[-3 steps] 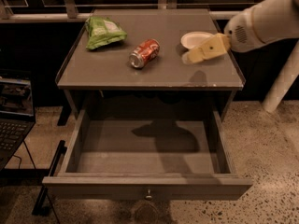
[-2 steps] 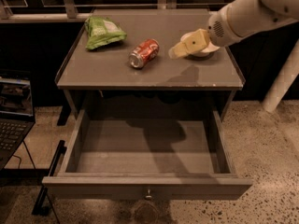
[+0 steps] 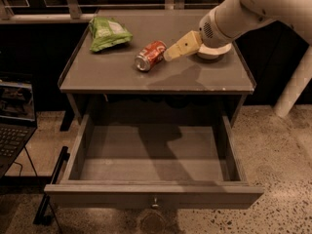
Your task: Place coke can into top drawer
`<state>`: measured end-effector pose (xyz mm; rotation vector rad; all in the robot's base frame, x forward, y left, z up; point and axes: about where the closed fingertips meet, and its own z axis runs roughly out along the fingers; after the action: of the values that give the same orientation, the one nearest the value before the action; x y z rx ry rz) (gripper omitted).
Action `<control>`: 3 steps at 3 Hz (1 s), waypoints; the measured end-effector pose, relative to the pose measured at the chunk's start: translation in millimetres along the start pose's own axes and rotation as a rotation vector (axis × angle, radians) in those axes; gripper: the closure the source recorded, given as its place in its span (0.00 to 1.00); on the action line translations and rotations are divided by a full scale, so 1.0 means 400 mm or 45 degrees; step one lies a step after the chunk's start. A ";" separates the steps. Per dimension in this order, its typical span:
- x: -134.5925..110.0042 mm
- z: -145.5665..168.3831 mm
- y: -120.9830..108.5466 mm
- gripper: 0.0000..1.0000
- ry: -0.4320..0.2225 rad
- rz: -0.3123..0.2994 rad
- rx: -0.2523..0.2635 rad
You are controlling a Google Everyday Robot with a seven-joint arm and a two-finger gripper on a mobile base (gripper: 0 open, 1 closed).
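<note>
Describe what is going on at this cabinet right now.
A robot arm is going for the coke can, which lies on its side on the cabinet top. Its hand is near the can but still well above the cabinet top; whether they touch is unclear. The top drawer below stands pulled open with nothing inside, so the can is not in yet. A green chip bag lies further back.

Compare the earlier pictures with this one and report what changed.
The end effector moved left across the cabinet top, from over the white dish to above the top near the coke can. Nothing was taken hold of or let go. The can, green chip bag, dish and open top drawer stayed put.
</note>
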<state>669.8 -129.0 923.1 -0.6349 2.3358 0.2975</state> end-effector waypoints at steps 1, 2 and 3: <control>-0.024 0.055 0.023 0.00 -0.066 0.146 -0.083; -0.084 0.137 0.062 0.00 -0.117 0.307 -0.194; -0.206 0.223 0.144 0.00 -0.144 0.384 -0.273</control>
<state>743.3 -16.8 915.1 -0.3515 2.3048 0.7096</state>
